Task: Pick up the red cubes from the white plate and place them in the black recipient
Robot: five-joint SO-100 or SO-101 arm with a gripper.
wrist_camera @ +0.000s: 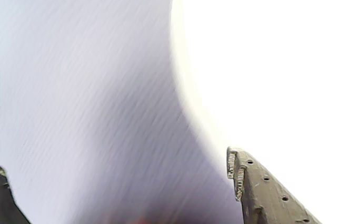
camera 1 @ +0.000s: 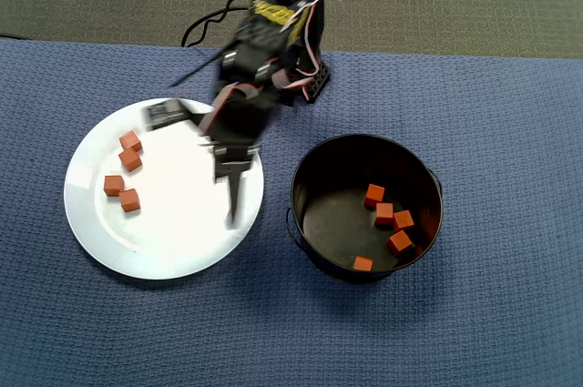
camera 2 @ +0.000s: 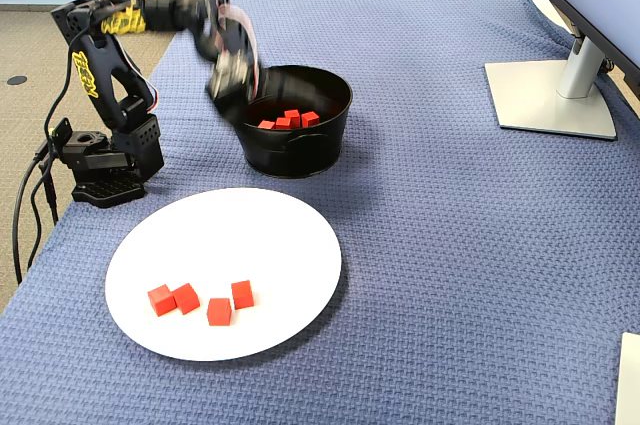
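end effector (camera 1: 233, 196) blurred over plate's right edge, centre of overhead view, fingers spread | four red cubes (camera 1: 126, 174) sat on white plate (camera 1: 182, 241), left side | five cubes lay in black pot (camera 1: 314, 164), right of plate | blue cloth (camera 1: 492, 314) covered bench

Blue woven cloth (camera 2: 450, 245); monitor stand (camera 2: 555, 95) at its far corner.

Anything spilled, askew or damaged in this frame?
Nothing stands out. Four red cubes lie on the white plate, five more inside the upright black pot, none on the blue cloth. The gripper is only motion-blurred above the plate.
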